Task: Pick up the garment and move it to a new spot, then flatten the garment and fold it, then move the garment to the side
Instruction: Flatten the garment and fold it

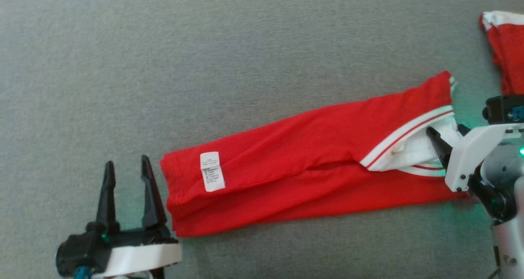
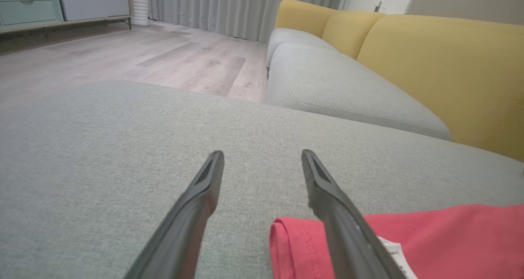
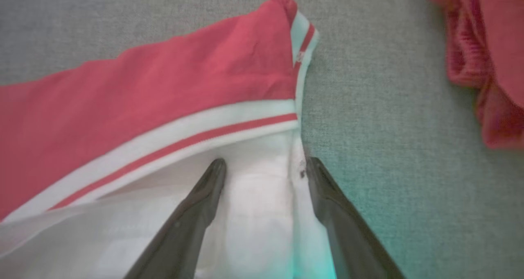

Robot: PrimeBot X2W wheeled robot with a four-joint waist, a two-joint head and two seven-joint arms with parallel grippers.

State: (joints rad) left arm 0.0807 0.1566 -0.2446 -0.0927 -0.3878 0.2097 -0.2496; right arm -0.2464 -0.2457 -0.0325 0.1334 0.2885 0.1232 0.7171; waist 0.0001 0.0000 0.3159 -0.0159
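Presently the garment [image 1: 303, 164] lies as a long red strip across the grey cushion [image 1: 245, 45], folded lengthwise. Its white label [image 1: 212, 171] faces up near the robot's left end and the striped white band [image 1: 409, 137] is at the right end.

Step in hand, judged: folding, next likely end over end.
- Take both layers at each end, not only the top one.
- Keep the long edges aligned while carrying one end over.
- Lay the cloth down rather than drag it, or the lower layer may bunch.

Right gripper [image 3: 265, 161]: fingers spread, white inner cloth between and under them. Nothing pinched. Whether the tips press the cloth, cannot tell.

Left gripper [image 1: 127, 160]: fingers spread, empty, over bare cushion just beside the garment's left end. In its wrist view one finger overlaps the hem edge.

A second red garment [image 1: 507, 53] sits apart at the far right; keep clear of it.
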